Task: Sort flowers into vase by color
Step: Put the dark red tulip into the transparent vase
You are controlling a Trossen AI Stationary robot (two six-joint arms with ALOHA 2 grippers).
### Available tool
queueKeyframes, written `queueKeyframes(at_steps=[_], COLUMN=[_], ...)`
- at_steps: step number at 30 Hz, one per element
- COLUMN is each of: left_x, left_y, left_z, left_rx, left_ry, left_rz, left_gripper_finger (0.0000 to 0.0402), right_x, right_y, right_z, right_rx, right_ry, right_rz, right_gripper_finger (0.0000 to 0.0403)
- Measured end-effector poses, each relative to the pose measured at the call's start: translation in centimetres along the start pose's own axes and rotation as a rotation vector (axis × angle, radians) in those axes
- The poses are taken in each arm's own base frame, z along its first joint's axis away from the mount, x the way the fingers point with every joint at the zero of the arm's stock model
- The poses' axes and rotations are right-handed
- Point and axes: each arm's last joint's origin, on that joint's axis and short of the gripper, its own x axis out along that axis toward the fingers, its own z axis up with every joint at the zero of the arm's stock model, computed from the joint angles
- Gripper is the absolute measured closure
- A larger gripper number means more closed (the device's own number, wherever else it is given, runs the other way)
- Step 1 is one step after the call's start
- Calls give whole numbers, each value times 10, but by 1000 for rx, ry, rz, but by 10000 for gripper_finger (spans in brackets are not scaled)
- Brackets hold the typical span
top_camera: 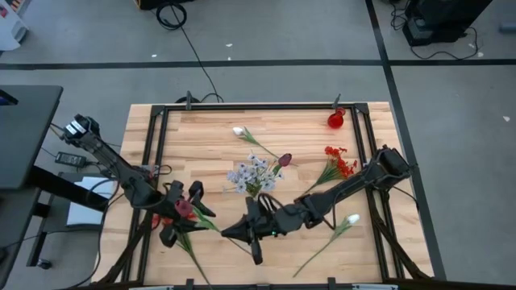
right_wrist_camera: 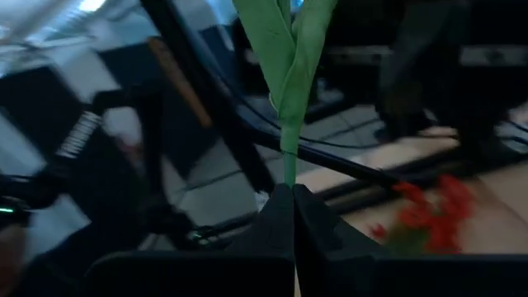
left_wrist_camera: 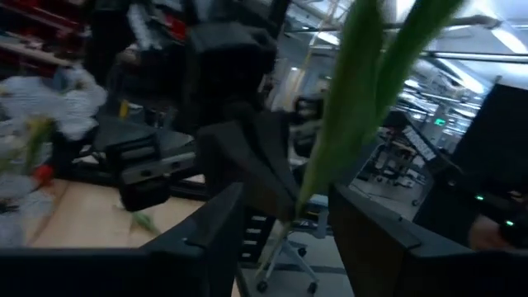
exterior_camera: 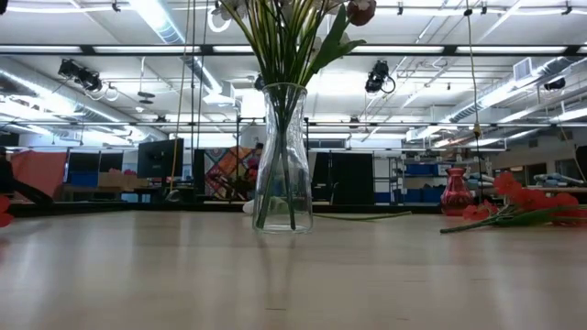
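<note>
A dark maroon tulip (top_camera: 185, 208) on a green stem (top_camera: 211, 224) stretches between my two grippers near the table's near edge. My right gripper (top_camera: 230, 233) is shut on the stem's middle. My left gripper (top_camera: 183, 213) is open, one finger on each side of the bloom end; in the left wrist view the stem and leaves (left_wrist_camera: 342, 124) pass through the gap of the left gripper (left_wrist_camera: 287, 196), and I see no touch. A clear glass vase (top_camera: 256, 177) (exterior_camera: 282, 156) stands mid-table with lavender-white sprays and a maroon tulip in it. My right gripper (right_wrist_camera: 290, 191) pinches the tulip's thin green stem (right_wrist_camera: 288, 165) between its two fingertips, just below the pair of leaves (right_wrist_camera: 285, 49). The fingers come nearly level from the table's right side. The stem runs on beyond the tips toward my left gripper.
A small red vase (top_camera: 335, 120) (exterior_camera: 456, 191) stands at the far right. A red cluster flower (top_camera: 339, 165) (exterior_camera: 527, 206) lies right of the glass vase. One white bud (top_camera: 239, 131) lies far of it, another (top_camera: 352, 219) near right. A further stem (top_camera: 193, 259) lies under my left gripper.
</note>
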Motion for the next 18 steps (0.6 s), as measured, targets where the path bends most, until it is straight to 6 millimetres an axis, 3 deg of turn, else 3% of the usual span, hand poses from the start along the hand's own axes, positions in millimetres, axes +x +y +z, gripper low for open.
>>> queueKeyframes(at_steps=[13, 18], left_x=[5, 6], left_y=[-5, -3], left_z=[4, 5], left_rx=[62, 75], left_ry=[-90, -96], left_rz=[-81, -65], left_gripper_finger=[230, 294], right_x=[3, 4], right_y=[-8, -10], right_z=[9, 9], right_rx=[31, 73], right_ry=[9, 16], right_rz=[96, 88], right_gripper_finger=[401, 397])
